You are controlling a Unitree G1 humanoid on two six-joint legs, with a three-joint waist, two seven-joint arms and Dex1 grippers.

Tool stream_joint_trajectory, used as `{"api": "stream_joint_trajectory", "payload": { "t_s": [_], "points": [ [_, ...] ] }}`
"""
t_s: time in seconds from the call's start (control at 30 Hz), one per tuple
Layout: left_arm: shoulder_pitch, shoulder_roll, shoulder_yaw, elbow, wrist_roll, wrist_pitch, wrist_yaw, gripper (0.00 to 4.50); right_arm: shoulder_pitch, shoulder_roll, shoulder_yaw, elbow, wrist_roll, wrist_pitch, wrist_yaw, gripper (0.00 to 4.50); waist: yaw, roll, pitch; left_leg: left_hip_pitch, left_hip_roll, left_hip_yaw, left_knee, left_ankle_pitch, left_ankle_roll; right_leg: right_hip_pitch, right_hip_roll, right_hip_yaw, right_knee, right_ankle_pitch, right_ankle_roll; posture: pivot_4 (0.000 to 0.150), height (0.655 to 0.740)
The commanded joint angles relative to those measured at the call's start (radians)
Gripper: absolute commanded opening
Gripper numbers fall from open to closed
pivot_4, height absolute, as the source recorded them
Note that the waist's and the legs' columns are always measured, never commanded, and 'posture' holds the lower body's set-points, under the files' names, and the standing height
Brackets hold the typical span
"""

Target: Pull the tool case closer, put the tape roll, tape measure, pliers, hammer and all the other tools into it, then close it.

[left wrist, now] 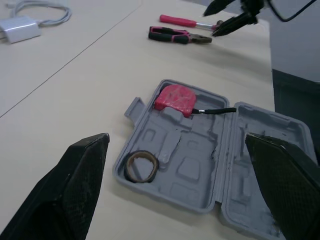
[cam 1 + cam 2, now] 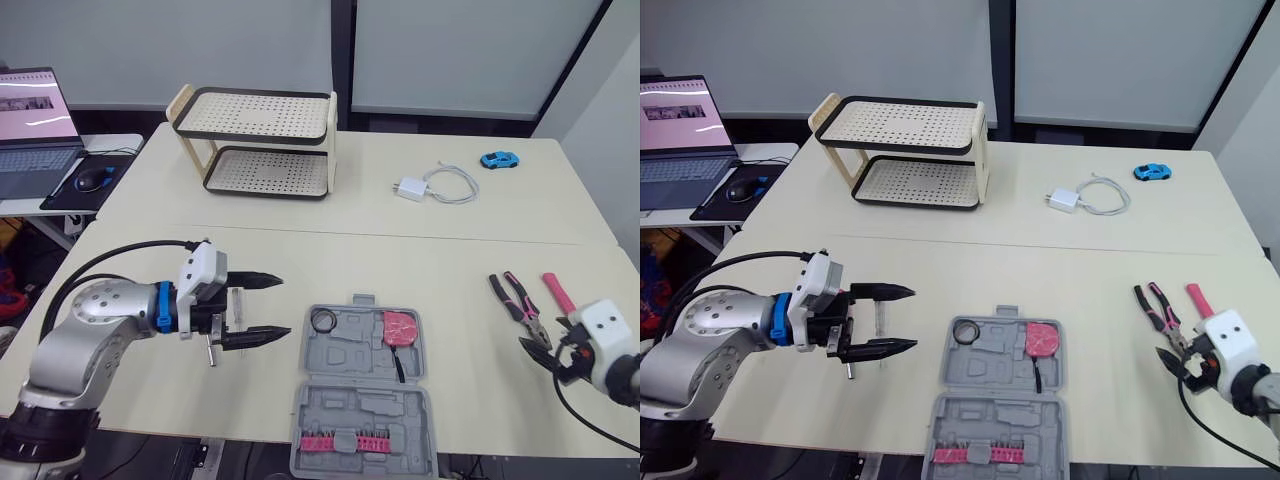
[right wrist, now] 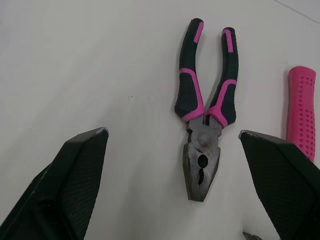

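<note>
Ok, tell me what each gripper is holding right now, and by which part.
Nothing is held. The left gripper is open beside the tool case; the right gripper is open by the pliers.

A broad pale beige wooden desk [image 2: 400, 260] filled the room's middle, a thin seam [image 2: 450, 238] running across where its two tops met. Towards its far edge stood a two-tier rack of cream perforated trays with black rims and light wooden ends [image 2: 262, 140]. Behind it rose grey-white frosted panels [image 2: 470, 50] split by a dark upright post [image 2: 342, 50]. A plain white wall [image 2: 610, 110] closed the right side. On the left, a lower white side desk [image 2: 120, 143] carried an open grey laptop [image 2: 35, 125].
</note>
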Motion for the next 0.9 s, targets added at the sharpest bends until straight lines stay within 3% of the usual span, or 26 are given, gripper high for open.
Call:
{"api": "stream_joint_trajectory", "payload": {
  "t_s": [0.03,0.57,0.77,0.9],
  "points": [
    [-0.016,0.003,-0.025,0.000,-0.020,-0.040,-0.084,4.50,-0.046,0.013,0.020,0.047,-0.017,0.014,-0.048,4.46,-0.001,0.001,0.000,0.000,0.000,0.000,0.000,0.000,0.000,0.000,0.000,0.000,0.000,0.000,0.000,0.150,0.7350],
    [0.011,-0.075,-0.102,0.117,0.025,-0.283,-0.289,4.50,-0.190,0.022,0.045,0.315,-0.004,0.026,-0.055,4.46,-0.001,0.002,0.001,0.001,0.000,0.000,0.001,0.000,0.000,0.001,0.000,0.000,0.001,0.000,0.000,0.150,0.7350],
    [-0.006,-0.082,-0.118,0.141,0.037,-0.303,-0.293,4.50,-0.205,0.024,0.053,0.351,-0.001,0.012,-0.050,2.65,-0.001,0.002,0.001,0.001,0.000,-0.001,0.002,0.000,0.000,0.002,0.000,0.000,0.001,0.000,0.000,0.150,0.7350],
    [-0.024,-0.083,-0.118,0.138,0.039,-0.295,-0.281,4.50,-0.203,0.026,0.047,0.348,0.007,-0.004,-0.048,2.12,-0.001,0.002,0.001,0.001,0.000,-0.001,0.002,0.000,0.000,0.002,0.000,0.000,0.001,0.000,0.000,0.150,0.7350]
  ]
}}
